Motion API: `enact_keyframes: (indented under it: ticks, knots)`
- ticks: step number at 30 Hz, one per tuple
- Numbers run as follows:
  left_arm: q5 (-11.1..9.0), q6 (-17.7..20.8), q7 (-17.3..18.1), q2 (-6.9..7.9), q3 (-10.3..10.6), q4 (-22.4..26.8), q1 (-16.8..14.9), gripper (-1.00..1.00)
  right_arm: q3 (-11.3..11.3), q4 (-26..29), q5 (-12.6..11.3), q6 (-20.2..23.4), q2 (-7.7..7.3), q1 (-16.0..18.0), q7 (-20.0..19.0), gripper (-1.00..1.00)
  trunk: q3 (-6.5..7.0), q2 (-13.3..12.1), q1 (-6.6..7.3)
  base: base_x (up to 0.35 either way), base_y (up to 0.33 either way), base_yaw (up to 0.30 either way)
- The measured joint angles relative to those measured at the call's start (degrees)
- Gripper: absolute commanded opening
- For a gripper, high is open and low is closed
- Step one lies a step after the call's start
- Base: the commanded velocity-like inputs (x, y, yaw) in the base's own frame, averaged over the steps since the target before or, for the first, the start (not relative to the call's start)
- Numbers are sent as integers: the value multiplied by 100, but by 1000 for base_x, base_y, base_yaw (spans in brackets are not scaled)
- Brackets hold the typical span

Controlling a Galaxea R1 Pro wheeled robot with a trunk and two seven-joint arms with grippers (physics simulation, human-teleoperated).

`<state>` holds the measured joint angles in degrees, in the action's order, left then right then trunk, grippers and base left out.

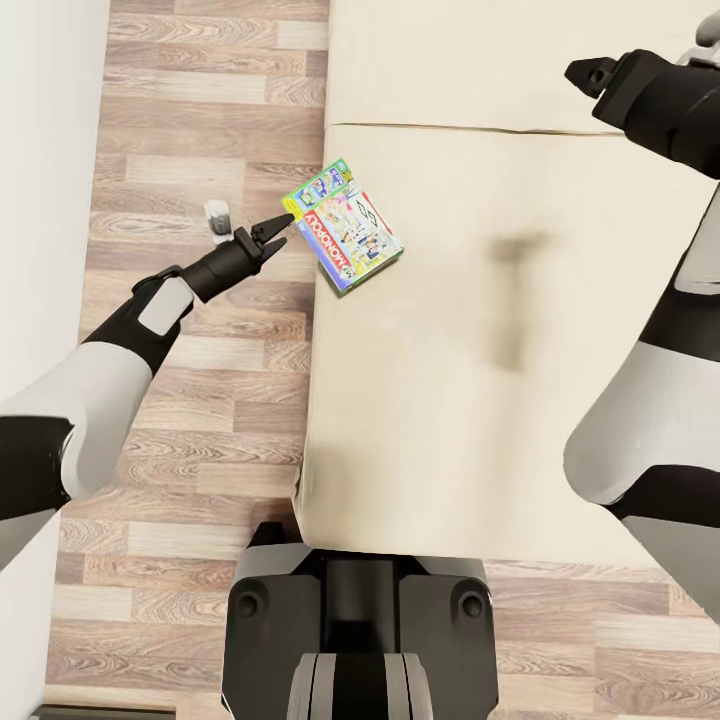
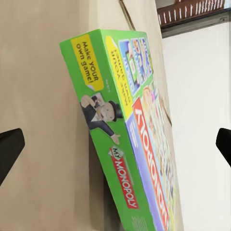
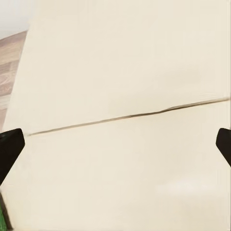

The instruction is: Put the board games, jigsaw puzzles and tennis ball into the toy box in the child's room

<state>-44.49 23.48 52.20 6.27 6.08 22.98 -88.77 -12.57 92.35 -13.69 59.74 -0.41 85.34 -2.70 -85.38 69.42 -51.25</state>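
A green My Monopoly board game (image 1: 345, 225) lies flat on the beige bed (image 1: 480, 400), close to the mattress's left edge. My left gripper (image 1: 277, 228) reaches in from over the floor. It is open, and its tips are right at the box's near corner. In the left wrist view the box's green side (image 2: 113, 144) stands just ahead, in line with the gap between the two dark fingertips (image 2: 9, 149). My right gripper (image 3: 115, 149) is open over bare mattress near a seam (image 3: 125, 117). The right arm (image 1: 660, 100) hangs high at the bed's far right.
Wood-plank floor (image 1: 200, 120) runs along the bed's left side, with a white wall (image 1: 40, 150) beyond it. A small white and grey thing (image 1: 217, 218) shows over the floor beside the left wrist. My base (image 1: 360, 620) stands at the bed's near edge.
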Motion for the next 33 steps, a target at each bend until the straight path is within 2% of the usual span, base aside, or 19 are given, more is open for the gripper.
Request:
enact_keyframes:
  ticks: [1, 2, 3, 5, 12, 19, 33]
  knots:
    - [1, 0, 0, 0, 0, 1, 0, 100, 0, 0, 11, 0, 3, 0, 0, 100, 0, 0, 0, 0, 0, 0]
    - [0, 4, 8, 2, 0, 15, -3, 100, 8, 0, 7, -1, 99, 7, 5, 100, 0, 0, 0, 0, 0, 0]
    - [0, 5, 9, 2, 0, 16, -3, 100, 8, 0, 17, -1, 102, 8, 5, 100, 0, 0, 0, 0, 0, 0]
    - [-2, 10, 27, 4, 1, 39, -7, 100, 14, 0, 17, -1, 281, 6, 11, 100, 0, 0, 0, 0, 0, 0]
    - [-2, 19, 83, 5, -3, 99, -12, 100, 74, 0, 32, -1, 467, -22, 15, 100, 0, 0, 0, 0, 0, 0]
    - [0, 24, 121, -2, -5, 170, -20, 100, 122, 0, 33, -1, 538, -70, 6, 100, 0, 0, 0, 0, 0, 0]
    - [-5, 27, 138, 0, -2, 203, -23, 100, 149, 0, 32, -1, 576, -186, 0, 100, -1, 0, 0, 0, 0, 0]
